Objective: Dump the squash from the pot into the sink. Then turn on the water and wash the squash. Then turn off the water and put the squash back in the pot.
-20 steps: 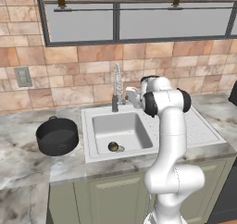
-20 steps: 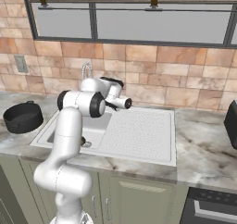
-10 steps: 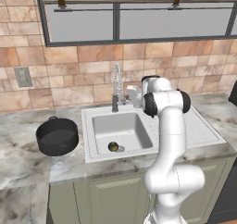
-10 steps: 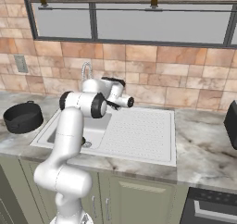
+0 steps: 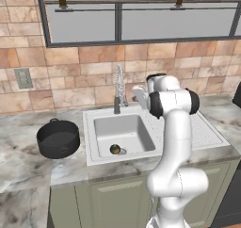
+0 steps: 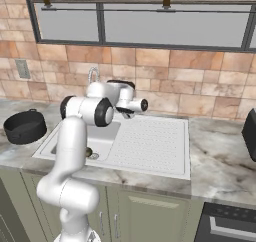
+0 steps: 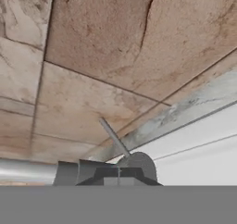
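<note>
Squash [image 5: 115, 150] sits in the sink [image 5: 124, 134] basin, right by the drain at the front edge, so we read step 1, the dump, as done. Pot [image 5: 58, 138] stands upright on the counter left of the sink, empty as far as we can see.

We see no water stream from the faucet [image 5: 118, 88] behind the sink. Whether the wash has happened we can't tell.

Our gripper [image 7: 118, 172] is up behind the sink at the faucet base, fingers clenched together with nothing between them, the thin faucet lever [image 7: 114, 138] just ahead of the tips. Judgement: we're working the lever, either turning water on or off.

Left at minimum: pick the squash out of the sink, return it to the pot.
</note>
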You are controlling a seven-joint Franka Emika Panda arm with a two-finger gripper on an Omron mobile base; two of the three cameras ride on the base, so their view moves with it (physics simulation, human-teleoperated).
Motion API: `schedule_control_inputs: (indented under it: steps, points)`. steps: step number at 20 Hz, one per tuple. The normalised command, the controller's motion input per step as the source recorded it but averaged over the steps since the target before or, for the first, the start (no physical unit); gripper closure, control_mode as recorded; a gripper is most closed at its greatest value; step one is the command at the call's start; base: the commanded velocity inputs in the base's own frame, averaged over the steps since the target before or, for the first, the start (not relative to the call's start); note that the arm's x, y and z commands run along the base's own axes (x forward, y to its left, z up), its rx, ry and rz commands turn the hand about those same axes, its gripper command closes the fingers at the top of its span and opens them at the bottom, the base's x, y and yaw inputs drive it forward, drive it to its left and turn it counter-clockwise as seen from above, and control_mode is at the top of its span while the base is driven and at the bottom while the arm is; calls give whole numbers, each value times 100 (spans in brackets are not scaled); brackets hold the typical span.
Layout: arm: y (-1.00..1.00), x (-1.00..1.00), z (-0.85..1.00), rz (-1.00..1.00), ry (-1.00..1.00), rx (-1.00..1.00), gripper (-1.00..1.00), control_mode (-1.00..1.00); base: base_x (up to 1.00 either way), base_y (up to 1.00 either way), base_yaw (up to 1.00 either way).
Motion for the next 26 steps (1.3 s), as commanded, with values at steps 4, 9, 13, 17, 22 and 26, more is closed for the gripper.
schedule_control_inputs:
  steps: [4,9,13,17,22,26]
  points:
    - [-14,-67,46,3,0,-10,100,-100,0,0,0]
    - [-1,-75,25,7,0,-13,100,-100,0,0,0]
    - [0,-56,21,7,0,-14,100,-100,0,0,0]
    - [0,-46,29,6,1,-14,100,-100,0,0,0]
    - [0,-31,28,5,4,-14,100,-100,0,0,0]
    - [0,-34,16,4,6,-13,100,-100,0,0,0]
